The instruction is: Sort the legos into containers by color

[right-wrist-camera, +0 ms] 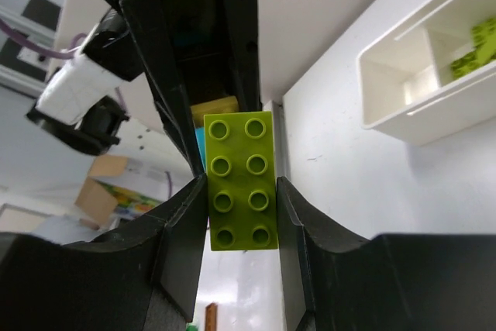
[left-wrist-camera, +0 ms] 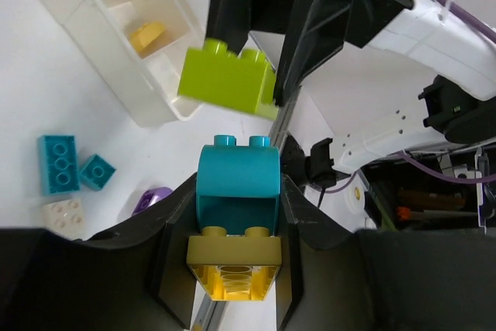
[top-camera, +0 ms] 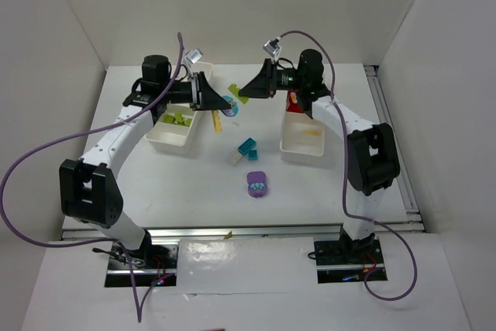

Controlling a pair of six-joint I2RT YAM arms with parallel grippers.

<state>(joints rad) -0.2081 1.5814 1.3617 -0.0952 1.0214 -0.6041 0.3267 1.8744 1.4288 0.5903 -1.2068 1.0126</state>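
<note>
Right wrist, lime brick (right-wrist-camera: 240, 180) between fingers (right-wrist-camera: 182, 230) (clamped)

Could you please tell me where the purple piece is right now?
In the top view the purple piece lies on the table near its middle, just nearer the arm bases than the teal bricks.

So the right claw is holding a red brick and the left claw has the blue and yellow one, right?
Not quite. The right claw is holding a green brick, not a red one; the right wrist view shows it pinched from both sides. The left claw does have the blue and yellow one.
</note>
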